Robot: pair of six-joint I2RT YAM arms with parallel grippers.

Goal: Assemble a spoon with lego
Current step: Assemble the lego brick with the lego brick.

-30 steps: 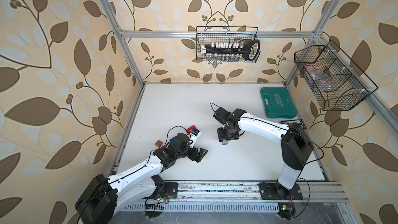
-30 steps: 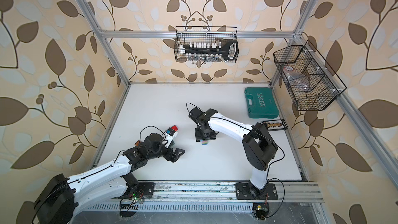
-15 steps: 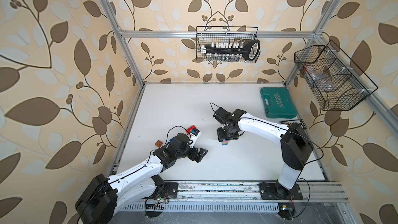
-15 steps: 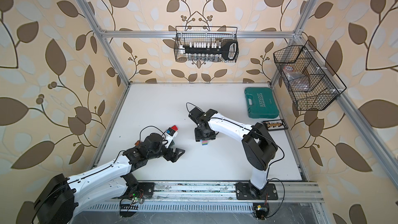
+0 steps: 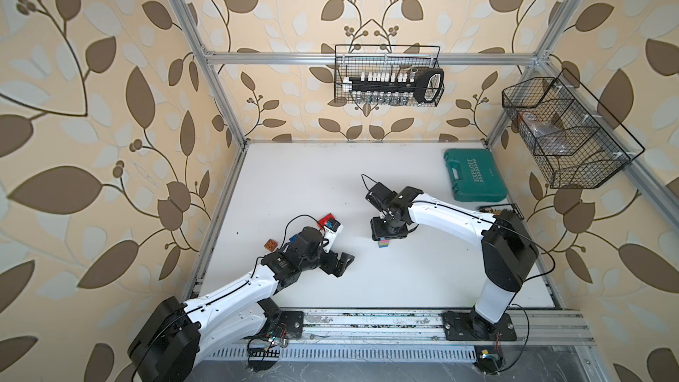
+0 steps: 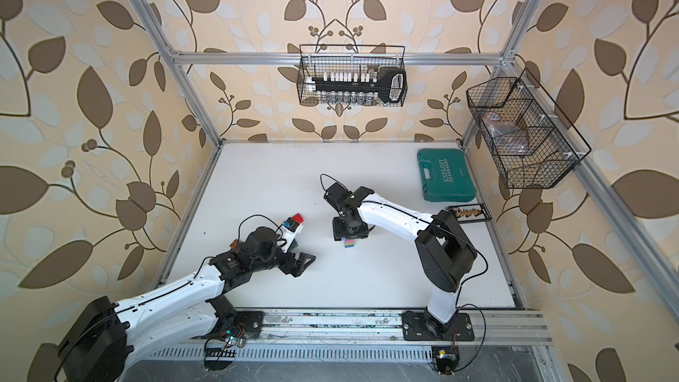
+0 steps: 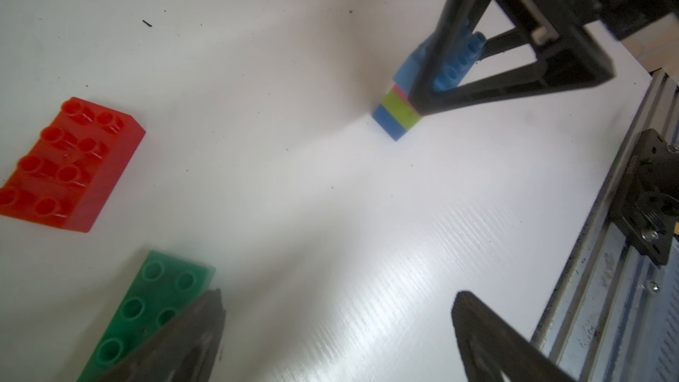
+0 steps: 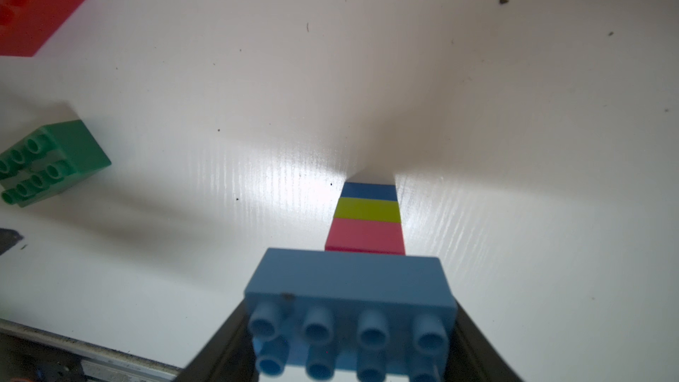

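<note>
The part-built spoon [image 5: 384, 243] stands on end on the white table [image 5: 294, 178]: dark blue [image 8: 369, 191], lime [image 8: 367, 210] and pink [image 8: 365, 237] bricks, topped by a long light-blue brick [image 8: 349, 281]. My right gripper [image 8: 351, 343] [image 5: 387, 231] is shut on the light-blue brick from above. My left gripper [image 7: 338, 299] [image 5: 340, 264] is open and holds nothing. It sits low over the table, one finger [image 7: 198, 328] overlapping the end of a loose green lego brick [image 7: 147, 306]. A red brick [image 7: 66, 163] lies beyond the green one.
An orange brick [image 5: 270, 244] lies near the table's left edge, behind my left arm. A teal tool case [image 5: 474, 174] sits at the back right, with a small black tray [image 5: 499, 209] in front of it. Wire baskets [image 5: 387, 75] hang on the walls. A metal rail [image 5: 367, 325] runs along the front.
</note>
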